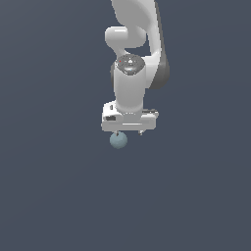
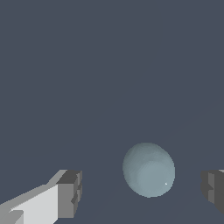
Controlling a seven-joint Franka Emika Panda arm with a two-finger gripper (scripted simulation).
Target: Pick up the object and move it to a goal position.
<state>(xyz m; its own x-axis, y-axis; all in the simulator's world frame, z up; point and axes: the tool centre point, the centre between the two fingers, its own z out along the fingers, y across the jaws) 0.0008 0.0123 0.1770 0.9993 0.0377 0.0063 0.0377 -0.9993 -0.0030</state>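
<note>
The object, a small smooth pale blue-grey ball (image 1: 118,140), lies on the dark floor just below the white gripper (image 1: 128,133) in the exterior view. In the wrist view the ball (image 2: 148,169) sits between the two grey fingertips (image 2: 70,192), nearer the far one, touching neither. The gripper (image 2: 141,190) is open and empty, its jaws spread wide on either side of the ball. The white arm rises above it in the exterior view.
A plain dark grey-blue floor (image 1: 59,186) fills both views. No other objects, edges or goal marker show.
</note>
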